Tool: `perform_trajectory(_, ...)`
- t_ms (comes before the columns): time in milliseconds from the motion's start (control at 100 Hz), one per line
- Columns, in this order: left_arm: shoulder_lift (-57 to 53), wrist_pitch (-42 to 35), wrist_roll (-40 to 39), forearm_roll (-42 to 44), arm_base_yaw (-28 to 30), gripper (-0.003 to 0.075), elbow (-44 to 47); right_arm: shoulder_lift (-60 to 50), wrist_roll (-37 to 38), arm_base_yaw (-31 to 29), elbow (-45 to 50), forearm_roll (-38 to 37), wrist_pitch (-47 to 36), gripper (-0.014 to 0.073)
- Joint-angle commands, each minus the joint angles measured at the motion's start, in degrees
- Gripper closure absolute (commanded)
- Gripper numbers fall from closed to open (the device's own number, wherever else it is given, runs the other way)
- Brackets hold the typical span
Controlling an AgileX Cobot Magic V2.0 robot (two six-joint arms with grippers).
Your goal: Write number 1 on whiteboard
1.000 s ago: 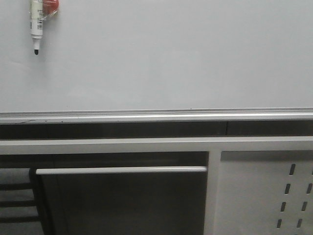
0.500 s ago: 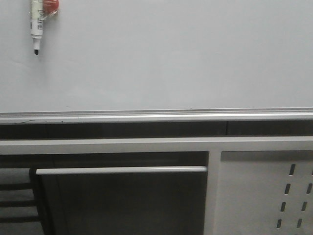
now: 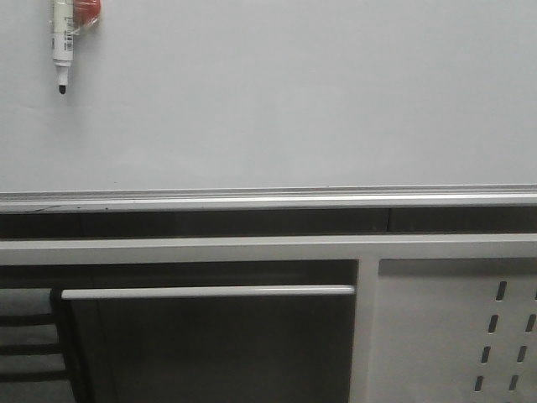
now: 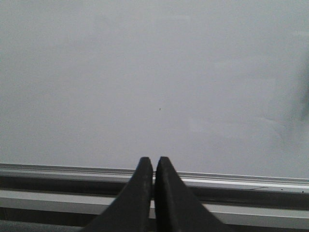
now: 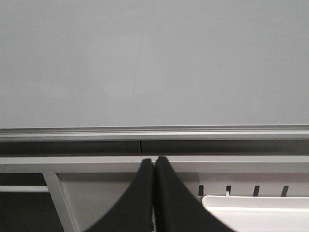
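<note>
Pale grey whiteboard with marker pen at upper left; both jaws pressed together, empty.

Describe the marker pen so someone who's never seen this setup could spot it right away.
Start at the big pale whiteboard filling the front view's upper half. In its top left corner hangs the marker pen, white-barrelled, black tip pointing down. A red object sits beside it, the only other item there.

Glossy smooth whiteboard, brushed aluminium rail
</note>
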Motion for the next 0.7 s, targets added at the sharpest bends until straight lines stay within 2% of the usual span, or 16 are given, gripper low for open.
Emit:
perform_trajectory(0, -1.33, -4.11, -0.50, -0.18, -0.49, 0.0741, 2.29, -1.05, -0.18, -0.21, 1.46, 0.19, -5.62, 0.0657)
perform_trajectory(110, -1.33, -4.44, -0.50, -0.36, -0.49, 0.0741, 2.29, -1.05, -0.18, -0.21, 1.46, 1.28, -7.42, 0.0657)
perform_trajectory(250, -1.33, -4.56, -0.50, -7.41, -0.49, 0.0741, 2.29, -1.05, -0.18, -0.21, 1.46, 6.14, -11.02, 0.0657)
perform_trajectory(490, -1.33, -6.00, -0.50, -27.97, -0.49, 0.0741, 2.29, -1.05, -0.18, -0.21, 1.46, 17.77, -15.38, 0.0657)
perform_trajectory(690, -1.33, -7.42, -0.50, -42.46, -0.49, 0.0741, 2.19, -1.05, -0.18, -0.21, 1.46, 22.61, -18.35, 0.0657)
